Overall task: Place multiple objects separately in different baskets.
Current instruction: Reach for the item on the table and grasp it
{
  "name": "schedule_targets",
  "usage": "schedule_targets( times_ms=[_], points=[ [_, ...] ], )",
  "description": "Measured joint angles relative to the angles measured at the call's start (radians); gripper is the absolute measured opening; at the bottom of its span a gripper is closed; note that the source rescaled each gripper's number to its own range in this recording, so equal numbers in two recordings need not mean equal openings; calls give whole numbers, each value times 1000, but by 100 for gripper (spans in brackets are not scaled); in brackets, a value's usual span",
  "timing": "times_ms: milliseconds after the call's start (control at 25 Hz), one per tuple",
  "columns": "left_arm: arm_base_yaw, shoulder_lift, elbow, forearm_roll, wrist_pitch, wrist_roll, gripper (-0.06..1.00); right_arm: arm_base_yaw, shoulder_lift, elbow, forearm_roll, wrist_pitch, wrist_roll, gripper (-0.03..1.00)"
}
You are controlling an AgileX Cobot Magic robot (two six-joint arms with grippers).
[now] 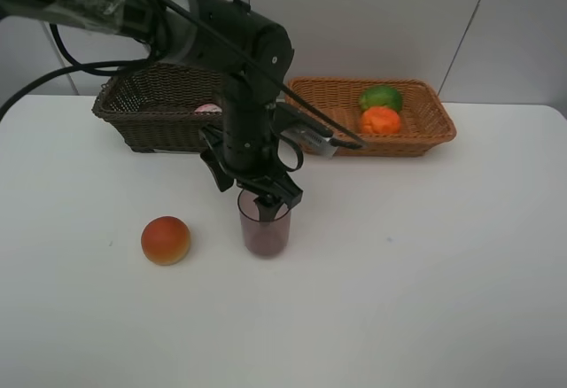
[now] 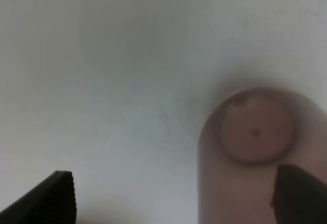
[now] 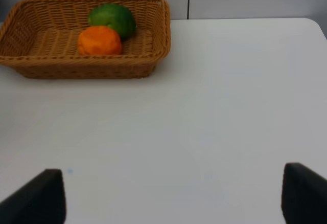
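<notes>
A translucent purple cup [image 1: 264,226] stands upright on the white table. My left gripper [image 1: 266,195] is open astride its rim, one finger inside the cup and the other outside. In the left wrist view the cup [image 2: 255,132] sits at the right, with the right finger of my left gripper [image 2: 172,196] inside its mouth. A red-orange round fruit [image 1: 166,240] lies on the table left of the cup. The light tan basket [image 1: 425,131] holds a green fruit [image 1: 381,97] and an orange tangerine [image 1: 381,120]. My right gripper [image 3: 173,193] is open over bare table, short of the tan basket [image 3: 84,66].
The dark brown basket [image 1: 142,113] stands at the back left, partly behind my left arm; a small pink and white item [image 1: 207,108] shows inside it. A wall rises behind both baskets. Black cables trail from the left arm.
</notes>
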Motion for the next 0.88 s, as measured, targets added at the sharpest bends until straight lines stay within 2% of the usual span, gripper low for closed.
schedule_targets(
  times_ms=[400,640,720,800,880],
  points=[
    [0,0,0,-16,-13,0,100,0,0,0,0,0,0,94],
    [0,0,0,-18,-13,0,94,0,0,0,0,0,0,94],
    [0,0,0,-19,-13,0,85,0,0,0,0,0,0,94],
    [0,0,0,-19,-13,0,71,0,0,0,0,0,0,94],
    [0,0,0,-19,-9,0,46,0,0,0,0,0,0,94]
  ],
)
